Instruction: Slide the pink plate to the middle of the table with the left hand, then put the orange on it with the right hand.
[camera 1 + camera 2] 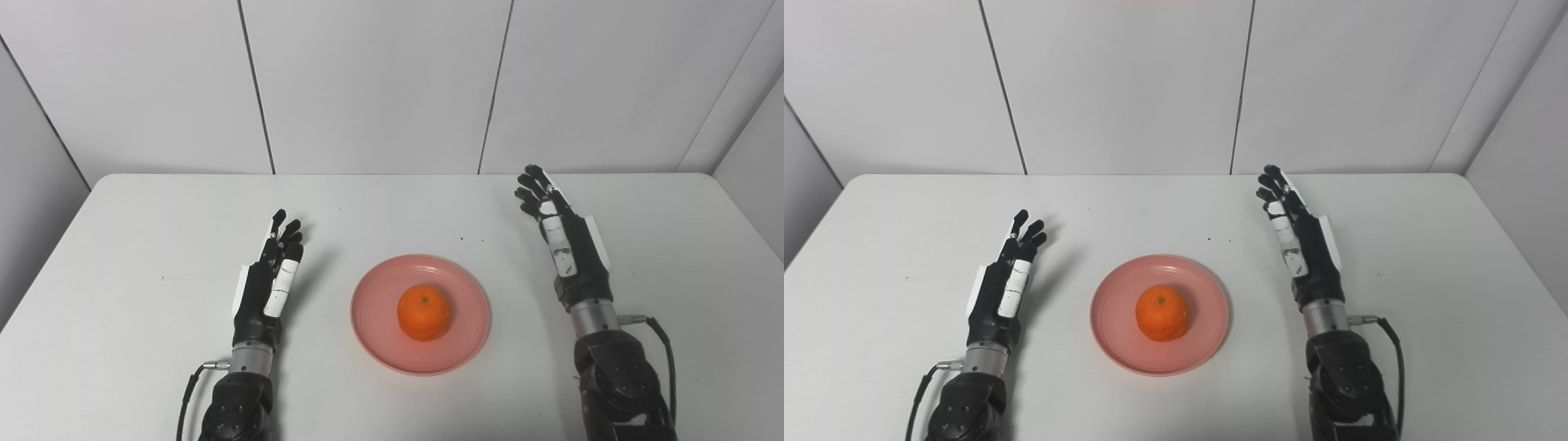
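Note:
The pink plate (pixel 373 300) lies near the middle of the white table, toward the front. The orange (pixel 424 312) rests on it, about at its centre, with its green stem mark up. My left hand (pixel 269 282) is to the left of the plate, apart from it, fingers straight and holding nothing. My right hand (pixel 560 236) is to the right of the plate, raised a little, fingers stretched out toward the back and holding nothing. Both also show in the right eye view: plate (pixel 1115 306), orange (pixel 1162 312), left hand (pixel 1006 283), right hand (pixel 1298 245).
The white table (pixel 153 233) reaches to grey wall panels at the back and on both sides. A few small dark specks (pixel 462 239) lie behind the plate. Cables hang from both wrists near the front edge.

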